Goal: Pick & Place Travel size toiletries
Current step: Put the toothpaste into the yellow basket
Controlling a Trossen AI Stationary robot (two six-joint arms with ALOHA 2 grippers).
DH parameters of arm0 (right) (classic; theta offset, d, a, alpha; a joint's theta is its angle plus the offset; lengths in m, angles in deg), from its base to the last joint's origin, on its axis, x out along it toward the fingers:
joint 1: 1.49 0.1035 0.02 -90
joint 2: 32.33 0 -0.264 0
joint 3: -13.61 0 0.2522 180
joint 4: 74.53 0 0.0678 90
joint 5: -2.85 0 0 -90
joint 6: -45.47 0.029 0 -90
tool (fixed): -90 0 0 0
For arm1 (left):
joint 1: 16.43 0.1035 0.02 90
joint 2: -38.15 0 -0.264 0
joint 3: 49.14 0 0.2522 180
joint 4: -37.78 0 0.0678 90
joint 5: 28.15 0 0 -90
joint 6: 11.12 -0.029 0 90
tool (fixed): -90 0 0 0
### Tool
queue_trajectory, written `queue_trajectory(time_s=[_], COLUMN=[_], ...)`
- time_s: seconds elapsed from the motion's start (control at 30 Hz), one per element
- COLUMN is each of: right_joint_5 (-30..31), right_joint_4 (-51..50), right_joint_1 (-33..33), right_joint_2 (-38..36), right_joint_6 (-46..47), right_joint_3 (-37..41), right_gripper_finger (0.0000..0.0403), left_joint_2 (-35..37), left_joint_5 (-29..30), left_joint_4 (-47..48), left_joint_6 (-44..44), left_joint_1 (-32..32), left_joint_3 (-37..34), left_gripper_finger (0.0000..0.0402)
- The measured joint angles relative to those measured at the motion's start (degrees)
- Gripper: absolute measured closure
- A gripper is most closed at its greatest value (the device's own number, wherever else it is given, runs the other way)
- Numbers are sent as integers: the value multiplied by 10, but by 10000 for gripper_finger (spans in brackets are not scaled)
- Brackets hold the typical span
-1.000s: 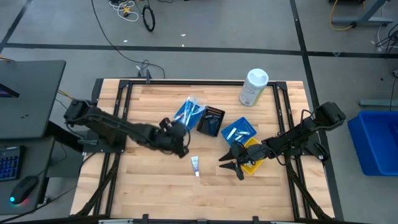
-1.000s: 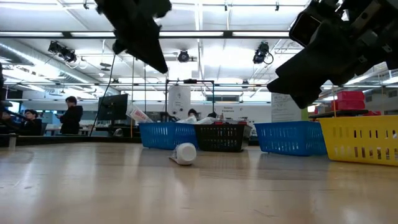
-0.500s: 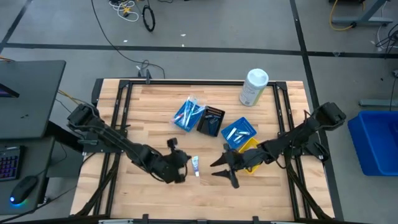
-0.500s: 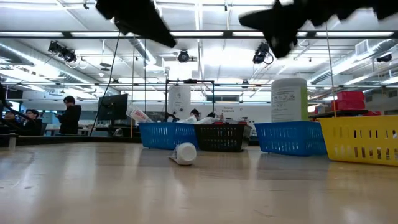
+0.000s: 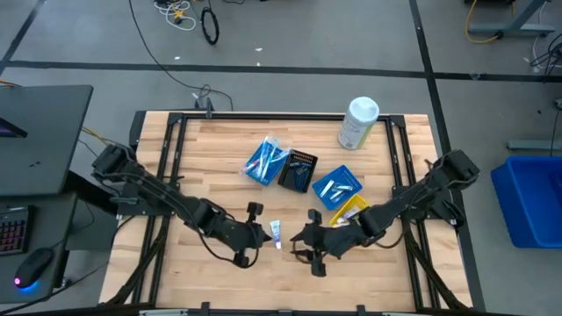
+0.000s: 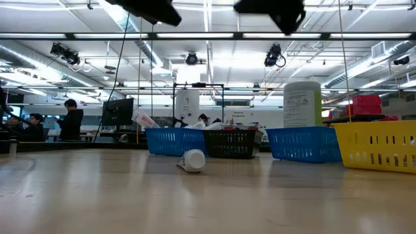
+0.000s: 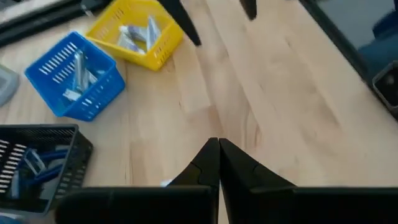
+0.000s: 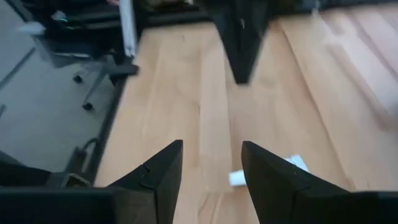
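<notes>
A small white toothpaste tube [image 5: 276,233] lies flat on the wooden table between my two grippers; in the low view the tube [image 6: 192,160] shows end-on. My left gripper [image 5: 260,235] hangs above the table just left of it, shut, seen in its own wrist view [image 7: 217,144]. My right gripper [image 5: 300,246] hovers just right of the tube, open [image 8: 211,154], with the tube [image 8: 273,169] below and beside one finger. Both grippers show high in the low view, left [image 6: 146,8] and right [image 6: 273,12]. Other toiletries lie in the trays.
Toward the far side stand a blue tray of toothbrushes [image 5: 266,161], a black tray [image 5: 299,169], a second blue tray [image 5: 338,186] and a yellow tray [image 5: 353,209]. A big white canister [image 5: 358,123] stands near the far edge. Bare wood lies left and near.
My left gripper has swung from beside the far blue tray toward the near edge, stopping just left of the tube, still shut. My right gripper has moved from the yellow tray leftward to the tube's right side, staying open. The tube has not moved.
</notes>
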Motion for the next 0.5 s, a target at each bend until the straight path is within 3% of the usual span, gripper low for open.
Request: queue_trajectory(time_s=[0.27,0.4,0.5], right_joint_5=[24,46,57], right_joint_4=[31,74,110], right_joint_1=[-13,-20,-31], right_joint_2=[96,149,183], right_joint_6=[61,91,114], right_joint_3=[0,0,0], right_gripper_finger=[216,208,197], left_joint_2=[10,67,122], left_joint_5=[-84,-90,-94], left_joint_4=[15,61,44], left_joint_6=[-29,-10,-5], left_joint_1=[34,51,64], left_joint_3=[-19,-41,-74], left_gripper_finger=[385,394,397])
